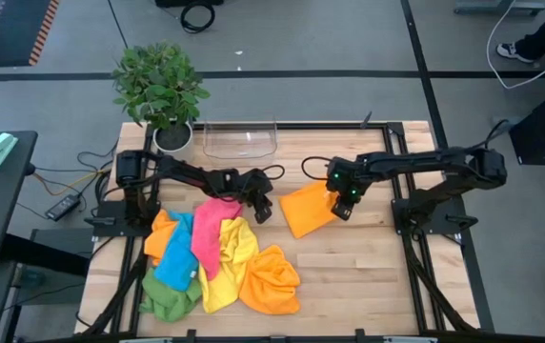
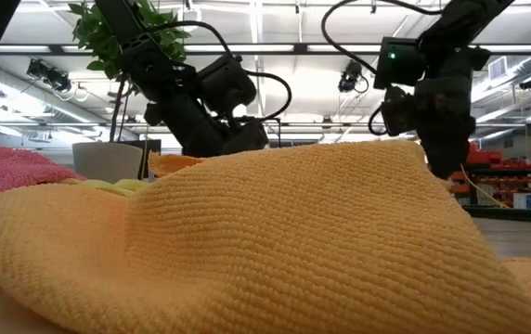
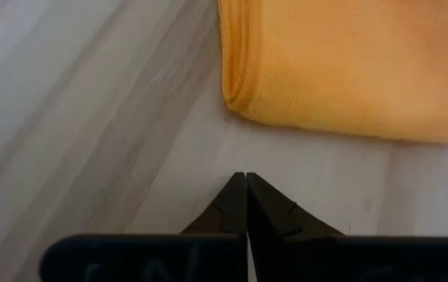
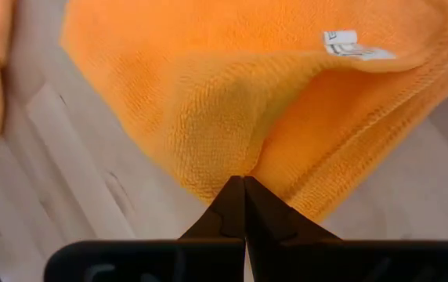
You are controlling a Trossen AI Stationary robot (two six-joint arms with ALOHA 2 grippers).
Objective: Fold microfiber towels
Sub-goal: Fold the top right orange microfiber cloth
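We see the folded orange towel (image 1: 306, 210) lying mid-bench (image 1: 377, 257). The right claw (image 1: 342, 208) is clenched, tips touching its edge. The left claw (image 1: 264, 211), also clenched and empty, rests just beside it.

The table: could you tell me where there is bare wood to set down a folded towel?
Free: the table's front right, right of the towel pile and in front of the orange towel. Crowded: the front left under the pile, and the back by the clear tray and plant.
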